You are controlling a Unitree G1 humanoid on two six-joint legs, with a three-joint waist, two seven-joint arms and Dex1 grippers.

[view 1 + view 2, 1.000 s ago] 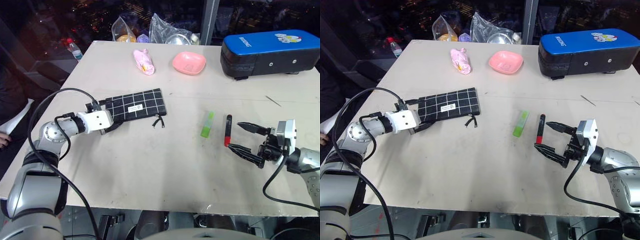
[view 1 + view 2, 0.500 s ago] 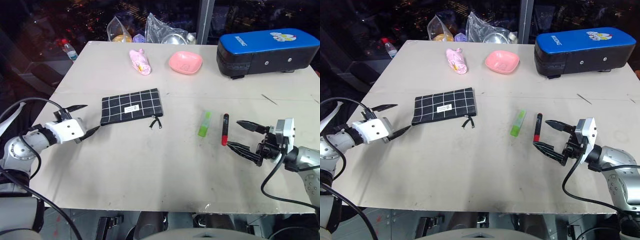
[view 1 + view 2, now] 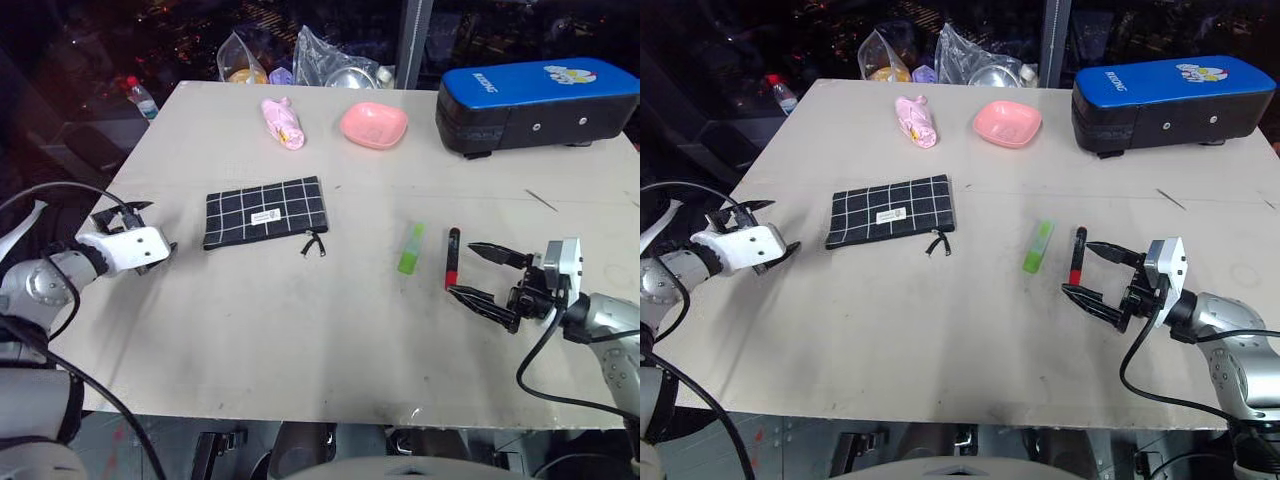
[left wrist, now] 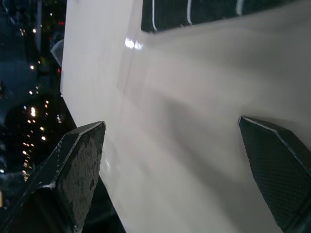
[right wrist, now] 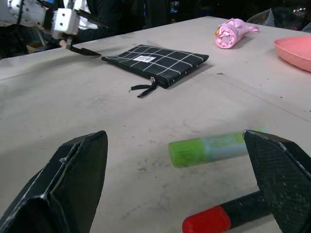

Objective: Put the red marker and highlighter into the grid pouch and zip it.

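The left hand (image 3: 128, 232) sits at about nine o'clock in the head view, its white wrist block leading a silver forearm that bends back toward eight o'clock, black cable looping over it. Its two black fingers (image 4: 80, 167) are spread wide with nothing between them. The right hand (image 3: 486, 284) sits at about four o'clock, pointing toward nine o'clock, roughly level, fingers (image 5: 73, 187) splayed wide apart and empty.

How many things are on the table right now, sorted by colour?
Pink: 2, folded umbrella, bowl
Green: 1, highlighter
Red: 1, red marker
Black and white: 1, grid pouch
Blue-topped: 1, hard case
Total: 6
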